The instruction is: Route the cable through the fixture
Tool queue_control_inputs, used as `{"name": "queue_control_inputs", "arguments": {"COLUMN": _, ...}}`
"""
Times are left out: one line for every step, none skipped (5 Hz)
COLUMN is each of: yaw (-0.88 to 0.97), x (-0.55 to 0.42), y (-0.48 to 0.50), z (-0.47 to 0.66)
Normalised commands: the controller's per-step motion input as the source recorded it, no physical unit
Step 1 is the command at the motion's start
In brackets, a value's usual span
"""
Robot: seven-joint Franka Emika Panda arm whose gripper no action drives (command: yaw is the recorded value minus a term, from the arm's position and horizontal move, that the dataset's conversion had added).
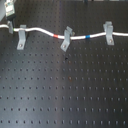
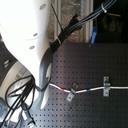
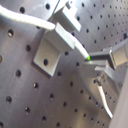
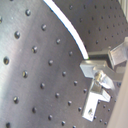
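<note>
- The white cable (image 1: 47, 33) lies across the perforated board (image 1: 65, 90), draped across three grey clips in the first exterior view.
- It looks light and limp; I'd take it near the red band (image 1: 56, 36), beside the middle clip (image 1: 65, 40).
- Gripper (image 3: 95, 65): I cannot tell whether it is parted or clenched.
- The left clip (image 1: 21, 38) and right clip (image 1: 107, 32) crowd the run.

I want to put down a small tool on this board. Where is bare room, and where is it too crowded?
In the first exterior view, the board is bare everywhere below the cable, from the middle clip down to the near edge. It is crowded along the cable line, between the left clip, the middle clip and the right clip.
</note>
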Motion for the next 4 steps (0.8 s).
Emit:
{"name": "queue_control_inputs", "arguments": {"yaw": 0.0, "x": -0.425, "y": -0.077, "z": 0.0}}
{"name": "queue_control_inputs", "arguments": {"yaw": 0.0, "x": -0.465, "y": 0.06, "z": -0.06}}
{"name": "queue_control_inputs", "arguments": {"yaw": 0.0, "x": 0.021, "y": -0.006, "z": 0.0}}
{"name": "queue_control_inputs", "arguments": {"yaw": 0.0, "x": 0.24, "y": 0.045, "z": 0.02}}
